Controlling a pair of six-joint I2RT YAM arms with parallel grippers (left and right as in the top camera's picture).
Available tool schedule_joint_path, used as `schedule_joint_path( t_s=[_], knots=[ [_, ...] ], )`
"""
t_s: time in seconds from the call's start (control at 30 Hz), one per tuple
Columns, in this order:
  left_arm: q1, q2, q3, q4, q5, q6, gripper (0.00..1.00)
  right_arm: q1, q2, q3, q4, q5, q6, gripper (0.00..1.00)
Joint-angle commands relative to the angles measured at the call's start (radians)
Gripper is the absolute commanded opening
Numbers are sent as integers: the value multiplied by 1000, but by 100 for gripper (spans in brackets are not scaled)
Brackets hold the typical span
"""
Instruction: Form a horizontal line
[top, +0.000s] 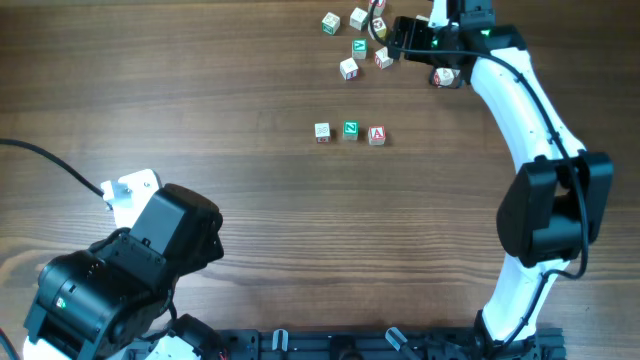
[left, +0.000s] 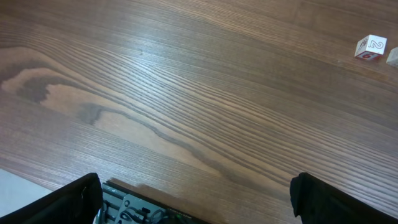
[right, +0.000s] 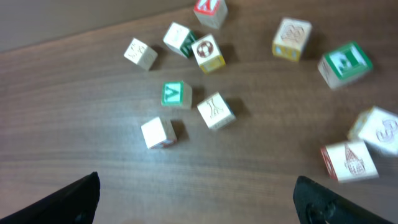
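Note:
Three small wooden cubes lie in a left-to-right row at the table's middle in the overhead view: a pale-faced cube (top: 322, 131), a green-lettered cube (top: 350, 129) and a red "A" cube (top: 376, 135). They are close together with small gaps. My right gripper (top: 398, 36) is far from the row, at the table's far edge, among loose cubes. In its wrist view the right gripper (right: 200, 202) is open and empty above scattered cubes. My left arm (top: 130, 265) is folded at the near left. The left gripper (left: 196, 202) is open and empty.
Several loose cubes (top: 352, 45) lie scattered at the far edge and show in the right wrist view (right: 176, 94). One cube (top: 443, 76) lies beside the right arm. The left wrist view shows a cube (left: 371, 46) far off and the base rail (left: 143, 208).

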Motion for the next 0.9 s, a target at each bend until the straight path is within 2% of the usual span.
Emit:
schedule_joint_path(
  t_s=[0.0, 0.13, 0.4, 0.6, 0.87],
  knots=[
    [0, -4, 3, 0, 1, -2, 100, 16, 47, 12, 64, -9, -51, 100],
    [0, -4, 3, 0, 1, -2, 100, 17, 90, 12, 160, 18, -113, 100],
    [0, -4, 3, 0, 1, -2, 100, 17, 230, 12, 233, 121, -223, 100],
    [0, -4, 3, 0, 1, -2, 100, 18, 279, 12, 301, 50, -304, 99],
    [0, -4, 3, 0, 1, -2, 100, 24, 337, 12, 400, 16, -321, 99]
  ],
)
